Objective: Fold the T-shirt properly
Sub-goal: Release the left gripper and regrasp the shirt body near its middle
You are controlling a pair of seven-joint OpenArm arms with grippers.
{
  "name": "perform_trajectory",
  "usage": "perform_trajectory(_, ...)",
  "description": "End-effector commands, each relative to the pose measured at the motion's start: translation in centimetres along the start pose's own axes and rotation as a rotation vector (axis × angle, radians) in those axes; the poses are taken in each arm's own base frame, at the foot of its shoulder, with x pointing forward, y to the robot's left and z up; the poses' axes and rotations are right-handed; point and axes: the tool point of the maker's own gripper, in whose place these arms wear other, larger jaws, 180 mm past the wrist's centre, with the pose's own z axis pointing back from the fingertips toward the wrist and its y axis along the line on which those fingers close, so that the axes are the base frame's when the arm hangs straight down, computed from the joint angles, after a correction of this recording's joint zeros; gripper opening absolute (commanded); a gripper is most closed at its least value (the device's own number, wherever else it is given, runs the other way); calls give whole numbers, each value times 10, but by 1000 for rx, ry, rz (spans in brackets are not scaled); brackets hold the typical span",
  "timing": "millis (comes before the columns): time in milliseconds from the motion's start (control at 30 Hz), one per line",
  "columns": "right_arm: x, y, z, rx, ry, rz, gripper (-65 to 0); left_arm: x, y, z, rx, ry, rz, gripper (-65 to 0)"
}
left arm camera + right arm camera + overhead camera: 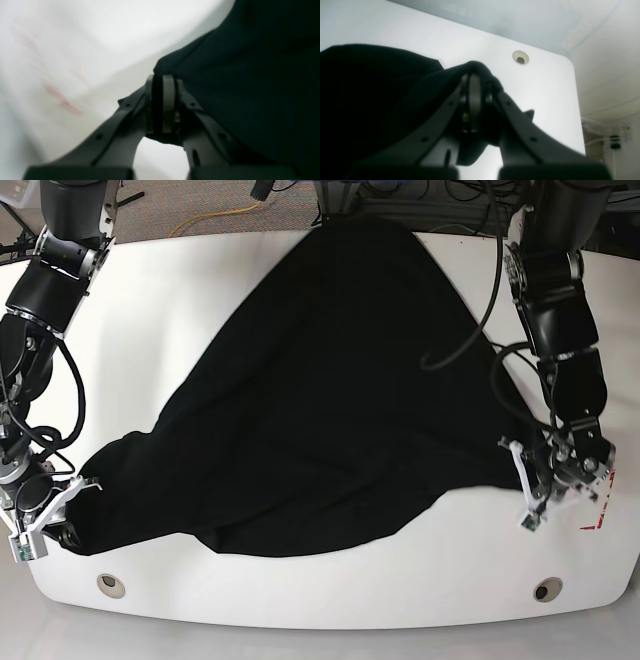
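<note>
Nearby, table grommets beside T-shirt.

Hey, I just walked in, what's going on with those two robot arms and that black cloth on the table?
A two-armed robot is working on a black T-shirt spread over a white table. The left gripper is shut on one edge of the fabric, and the right gripper is shut on a bunched corner at the opposite side. Both grips sit near the table's front edge, with the shirt stretched between them and running back to the far side. No fold is made yet; the shirt lies rumpled rather than flat.
</note>
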Motion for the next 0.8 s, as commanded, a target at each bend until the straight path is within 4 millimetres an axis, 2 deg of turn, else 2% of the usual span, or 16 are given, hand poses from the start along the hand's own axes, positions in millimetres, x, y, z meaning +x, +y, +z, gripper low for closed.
perform_trajectory(0,25,-8,8,-19,-75,16,-650,44,37,18,88,-81,-63,-626)
perform_trajectory(133,25,-8,8,-19,-75,16,-650,32,58,27,139,-65,-120,-628)
perform_trajectory(267,25,-8,8,-19,-75,16,-650,31,78,46,204,-92,-109,-612)
perform_trajectory(300,25,-8,9,-18,-77,17,-650,32,80,49,212,-97,-113,-587)
perform_trajectory(400,33,-3,13,-19,-98,43,-650,32,91,57,241,-98,-121,-449)
perform_trajectory(467,30,1,15,-14,-92,55,-650,32,94,58,247,-99,-120,-349)
perform_trajectory(533,33,4,17,-15,-102,69,-650,30,98,60,254,-101,-108,-276)
perform_trajectory(767,28,7,18,-10,-90,76,-650,29,114,71,269,-153,-78,-262)
